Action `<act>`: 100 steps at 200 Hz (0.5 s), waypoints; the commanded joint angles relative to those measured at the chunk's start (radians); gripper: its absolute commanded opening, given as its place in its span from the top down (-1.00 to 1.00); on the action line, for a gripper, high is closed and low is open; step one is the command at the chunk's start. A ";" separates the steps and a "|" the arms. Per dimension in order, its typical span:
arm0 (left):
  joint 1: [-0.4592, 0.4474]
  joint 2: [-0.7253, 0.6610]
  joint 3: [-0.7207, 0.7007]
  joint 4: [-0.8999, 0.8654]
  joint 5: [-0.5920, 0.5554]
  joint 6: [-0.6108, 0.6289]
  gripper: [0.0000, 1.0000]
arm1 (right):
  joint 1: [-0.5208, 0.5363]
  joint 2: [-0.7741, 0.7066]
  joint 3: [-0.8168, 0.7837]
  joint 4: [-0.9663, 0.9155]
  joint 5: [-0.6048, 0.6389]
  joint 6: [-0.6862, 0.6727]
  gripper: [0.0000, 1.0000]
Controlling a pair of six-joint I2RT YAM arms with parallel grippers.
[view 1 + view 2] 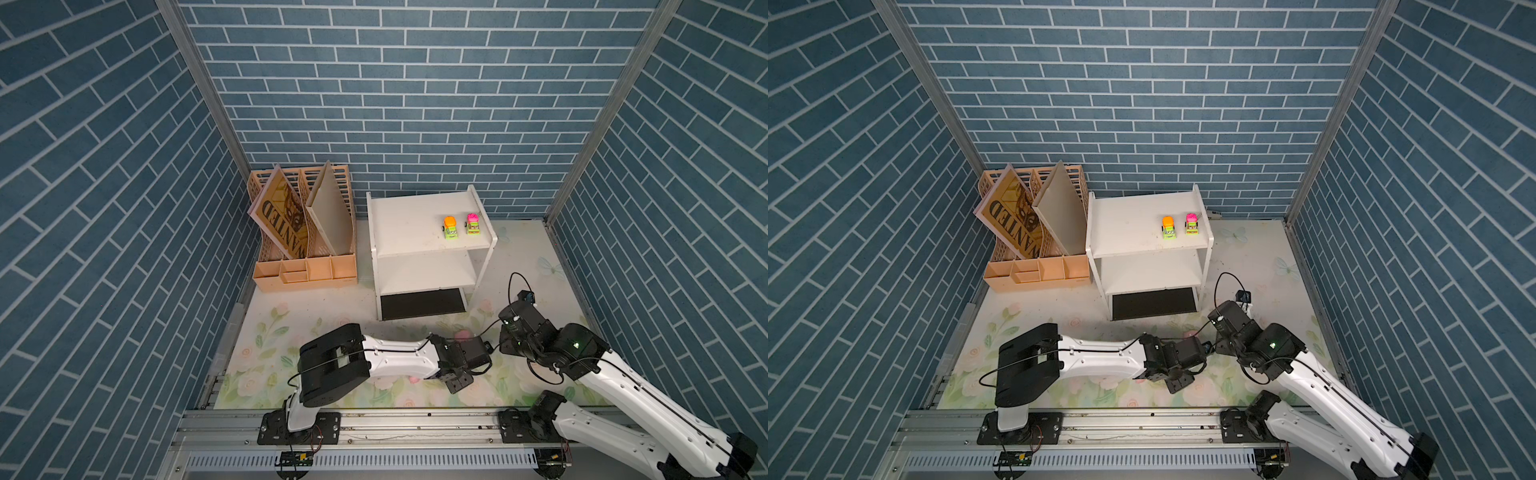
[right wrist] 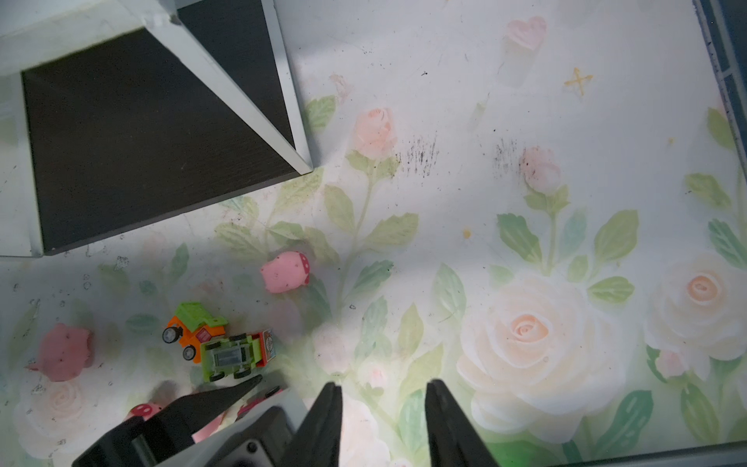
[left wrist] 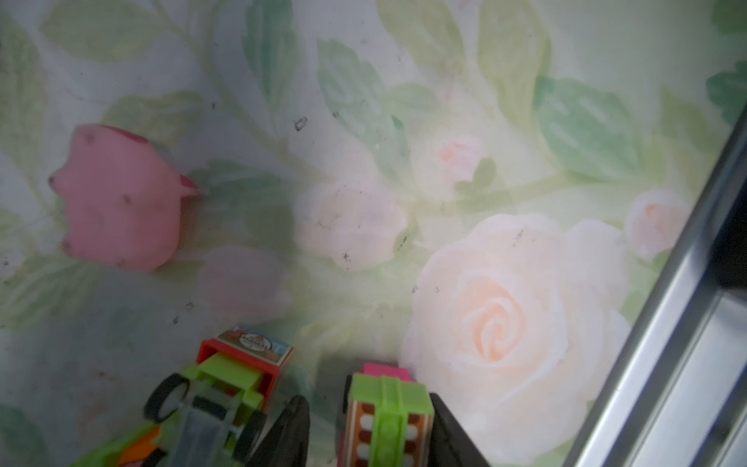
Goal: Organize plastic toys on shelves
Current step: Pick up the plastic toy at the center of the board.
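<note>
In the left wrist view my left gripper (image 3: 370, 428) stands open around a green and pink toy truck (image 3: 388, 412) on the floral mat. One finger touches the truck and a small gap shows at the other. A green and red truck (image 3: 226, 380) lies overturned beside it, and a pink pig (image 3: 121, 198) lies further off. My right gripper (image 2: 384, 424) is open over bare mat. Near it lie two trucks (image 2: 194, 327) (image 2: 236, 356) and two pigs (image 2: 285, 271) (image 2: 64, 351). The white shelves (image 1: 407, 224) carry an orange-topped truck (image 1: 450, 227) and a pink-topped truck (image 1: 473, 223) on the top board.
A peach file organizer (image 1: 305, 232) with a "WANTED" sheet stands left of the shelves. The shelves' dark bottom (image 2: 141, 141) is close to the right gripper. A metal rail (image 3: 667, 323) runs along the mat's front edge. Blue brick walls close in three sides.
</note>
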 commanded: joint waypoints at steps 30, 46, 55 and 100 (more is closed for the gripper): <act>0.003 0.016 0.030 -0.078 0.005 0.022 0.29 | -0.004 -0.015 -0.007 -0.003 -0.007 -0.029 0.28; 0.004 0.004 0.033 -0.083 0.002 0.022 0.35 | -0.004 -0.018 -0.008 -0.004 -0.008 -0.029 0.28; 0.003 -0.011 0.032 -0.084 -0.001 0.016 0.38 | -0.004 -0.019 -0.006 -0.004 -0.008 -0.029 0.28; 0.004 -0.235 -0.049 -0.082 -0.021 -0.075 0.39 | -0.005 -0.028 0.006 -0.016 0.009 -0.021 0.28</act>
